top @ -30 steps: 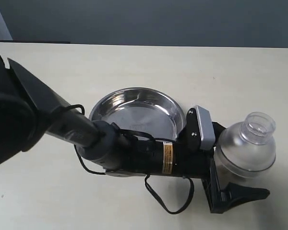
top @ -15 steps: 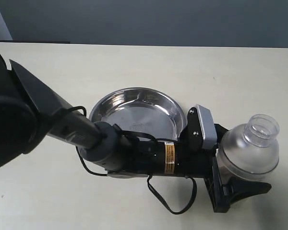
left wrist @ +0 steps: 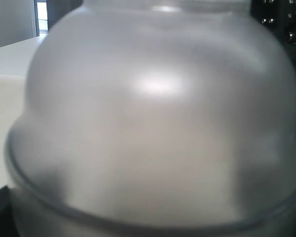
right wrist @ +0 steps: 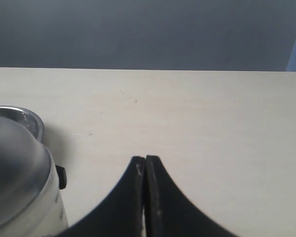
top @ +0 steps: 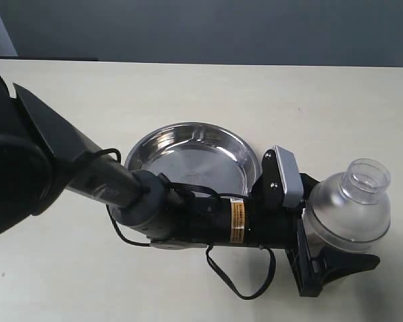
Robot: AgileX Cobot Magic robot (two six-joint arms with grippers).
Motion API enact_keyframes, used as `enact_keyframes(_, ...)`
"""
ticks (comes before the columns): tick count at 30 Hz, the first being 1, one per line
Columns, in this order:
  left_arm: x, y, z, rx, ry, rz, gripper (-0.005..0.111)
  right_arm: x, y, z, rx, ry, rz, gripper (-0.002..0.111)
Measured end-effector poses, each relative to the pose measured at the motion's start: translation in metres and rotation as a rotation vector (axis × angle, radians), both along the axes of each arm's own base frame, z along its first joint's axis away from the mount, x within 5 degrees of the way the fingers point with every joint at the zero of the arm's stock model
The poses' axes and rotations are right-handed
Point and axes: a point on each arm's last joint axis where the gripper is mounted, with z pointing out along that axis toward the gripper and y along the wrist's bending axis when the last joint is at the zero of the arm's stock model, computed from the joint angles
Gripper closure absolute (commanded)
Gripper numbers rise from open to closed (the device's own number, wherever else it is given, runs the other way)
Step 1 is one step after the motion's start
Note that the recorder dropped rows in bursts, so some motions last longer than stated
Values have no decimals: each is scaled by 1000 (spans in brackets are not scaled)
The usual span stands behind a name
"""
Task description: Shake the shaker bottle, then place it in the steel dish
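Exterior view, left to right. Left arm (top: 77,157), black and bulky, entered from the left edge and reached rightward over the pale bench (top: 208,87), passing along the near side of the steel dish (top: 188,151). A black cable (top: 240,296) hung in a loop beneath the forearm, and a yellow label (top: 236,222) sat on the wrist section. The steel dish lay near the middle of the bench, its flat bottom mirror-bright and its near rim hidden behind the arm. Just right of the dish, a grey camera housing (top: 286,178) sat on the wrist. The left pincer (top: 339,235) was clamped on the shaker bottle (top: 346,215). Its near finger (top: 346,267) ran along the near side of the frosted body, while the far finger was hidden behind it. The bottle was to the right of the dish, outside it and apart from its rim, leaning with its clear cap (top: 366,176) toward the far right. Whether its base touched the bench could not be told.

Left wrist view. The frosted dome of the bottle (left wrist: 153,123) filled nearly the whole field, blurred by closeness.

Right wrist view. The right pincer (right wrist: 145,165) was closed, its two dark fingers pressed together tip to tip above bare bench (right wrist: 197,113). The bottle (right wrist: 17,182) appeared beside it, with part of the dish rim (right wrist: 27,118) beyond. A grey wall (right wrist: 138,29) bounded the far side.
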Motion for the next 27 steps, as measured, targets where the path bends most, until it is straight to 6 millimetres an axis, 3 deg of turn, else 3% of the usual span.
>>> enact_keyframes(27, 1, 0, 0, -7, 26, 13, 106, 0, 0, 0, 0, 0, 0, 109)
